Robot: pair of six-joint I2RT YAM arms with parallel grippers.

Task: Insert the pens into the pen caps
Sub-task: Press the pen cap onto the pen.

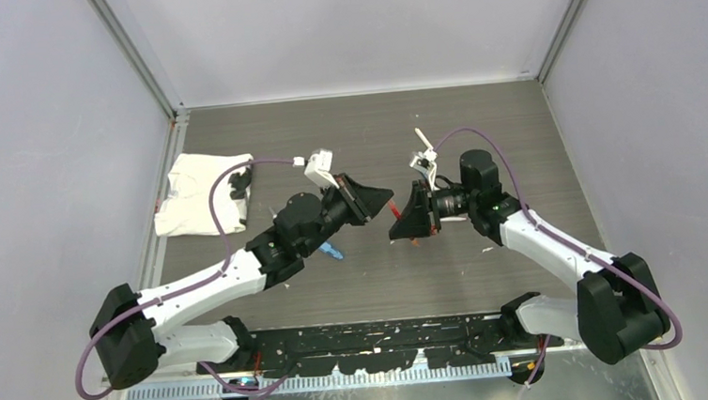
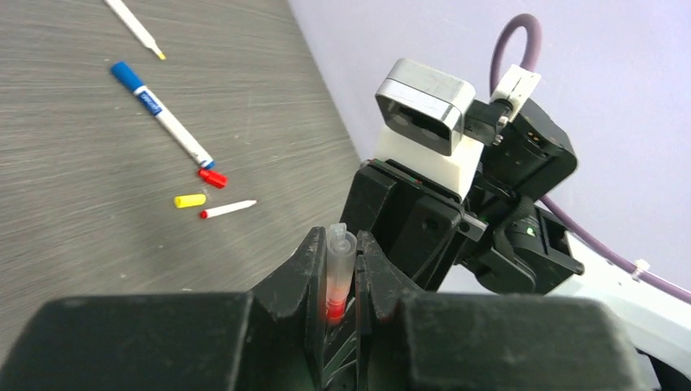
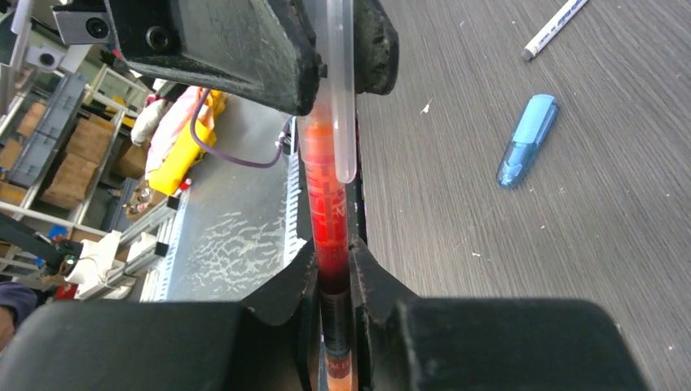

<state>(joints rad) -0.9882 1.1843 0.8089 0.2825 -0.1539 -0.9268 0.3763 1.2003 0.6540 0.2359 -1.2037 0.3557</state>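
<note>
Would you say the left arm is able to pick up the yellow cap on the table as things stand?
Probably not yet: the left pincer is shut on a clear pen cap, so its jaws are taken, though the yellow cap lies uncovered.

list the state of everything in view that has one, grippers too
left gripper, shut on the clear cap
clear cap, gripped upright, red showing inside
right gripper, shut on the red pen
red pen, gripped, far end apparently inside the clear cap
blue pen, capped, lying flat
red cap, loose, lying flat
yellow cap, loose, lying flat
red-tipped pen, uncapped, lying flat
white cloth, crumpled
</note>
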